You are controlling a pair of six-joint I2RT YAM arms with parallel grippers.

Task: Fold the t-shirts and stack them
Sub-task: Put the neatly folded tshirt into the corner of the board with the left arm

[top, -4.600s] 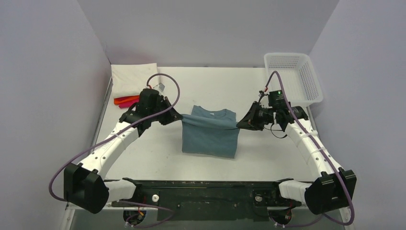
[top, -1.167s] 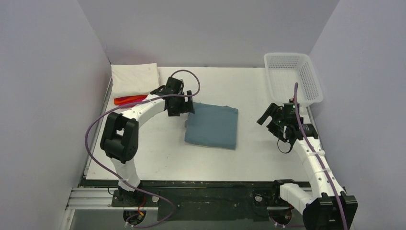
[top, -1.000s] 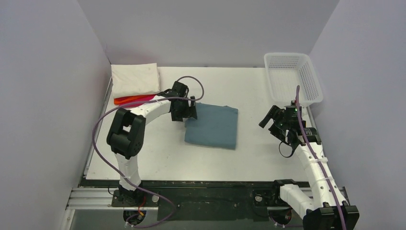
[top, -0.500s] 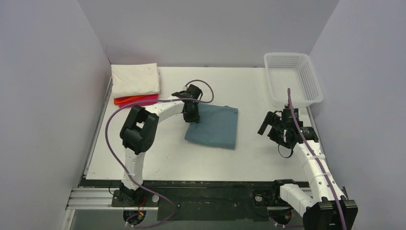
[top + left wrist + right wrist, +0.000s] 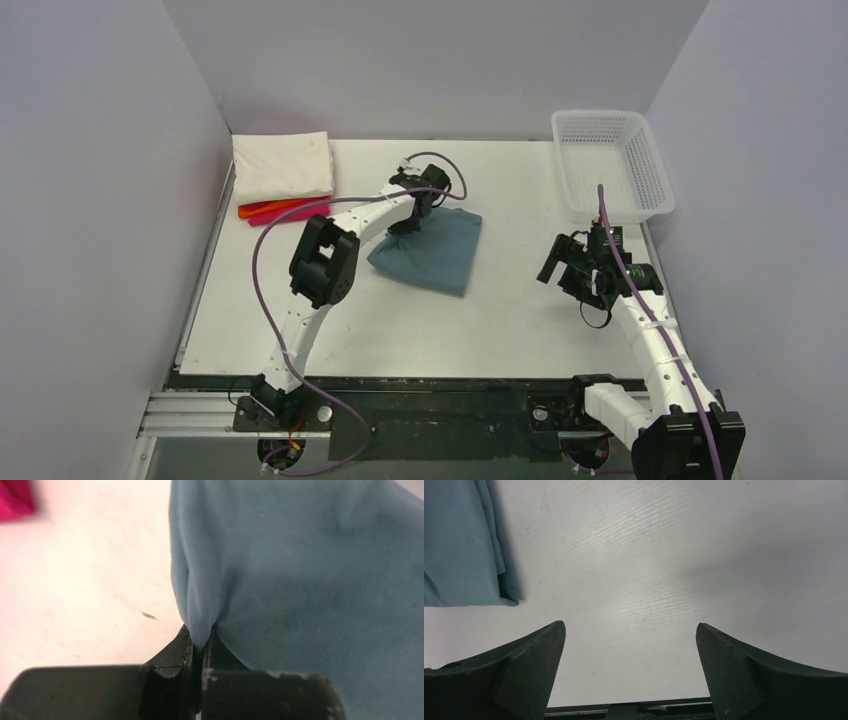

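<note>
A folded dusty teal-blue t-shirt [image 5: 432, 253] lies skewed in the middle of the table, the middle of its left edge lifted. My left gripper [image 5: 404, 225] is shut on that edge; in the left wrist view a pinched fold of the blue t-shirt [image 5: 300, 565] sits between the closed black fingers [image 5: 172, 652]. A stack of folded t-shirts rests at the back left: cream-white [image 5: 283, 166] on top, orange and pink-magenta [image 5: 285, 211] beneath. My right gripper [image 5: 556, 262] hovers open to the right of the blue shirt, nothing between its fingers [image 5: 531, 660]; the shirt's edge [image 5: 464, 545] shows at the upper left of its view.
A white plastic mesh basket [image 5: 611, 163] stands at the back right corner. Grey walls close in the table on three sides. A purple cable [image 5: 262, 290] loops beside the left arm. The dark base rail [image 5: 420, 405] runs along the near edge.
My left gripper closed on the middle of the blue shirt's left edge and pulled it back, so the shirt turned and bunched. The right arm let go of the shirt and moved off to the right.
</note>
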